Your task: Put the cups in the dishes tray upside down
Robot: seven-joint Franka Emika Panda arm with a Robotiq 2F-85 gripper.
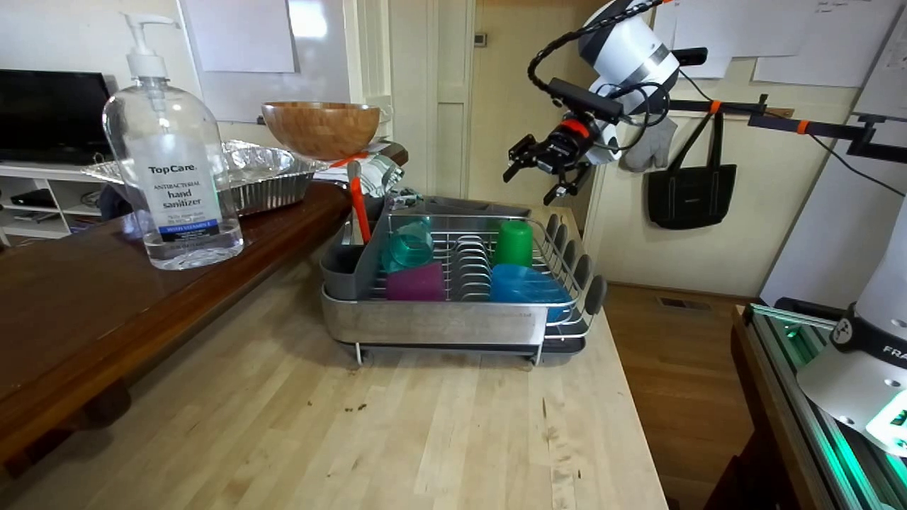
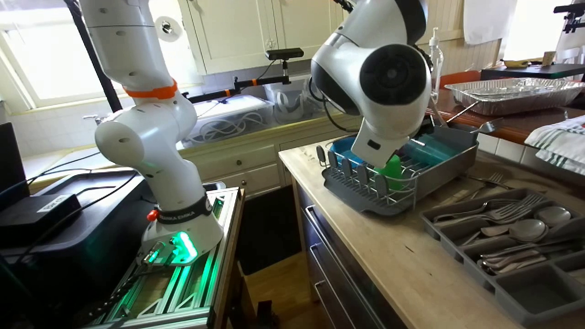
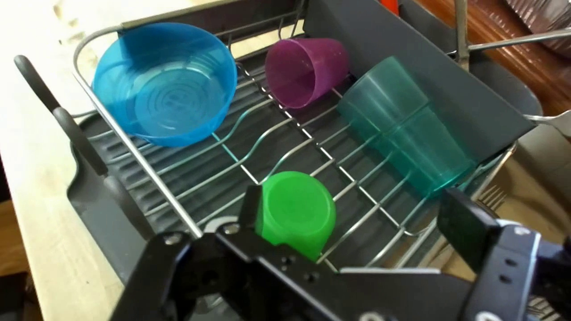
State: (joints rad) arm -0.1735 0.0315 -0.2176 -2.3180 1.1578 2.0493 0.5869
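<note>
The dishes tray is a silver wire rack on the counter. In it, a green cup stands upside down, also visible in both exterior views. A teal cup and a magenta cup lie on their sides, the magenta mouth facing the blue bowl. The blue bowl sits tilted at the rack's corner, its mouth toward the wrist camera. My gripper is open and empty above the rack; in the wrist view one finger overlaps the green cup's edge. The arm hides it in an exterior view.
A grey utensil holder with a red-handled tool lines one rack side. A raised brown ledge beside it bears a pump bottle, foil tray and wooden bowl. A grey cutlery tray stands near the rack.
</note>
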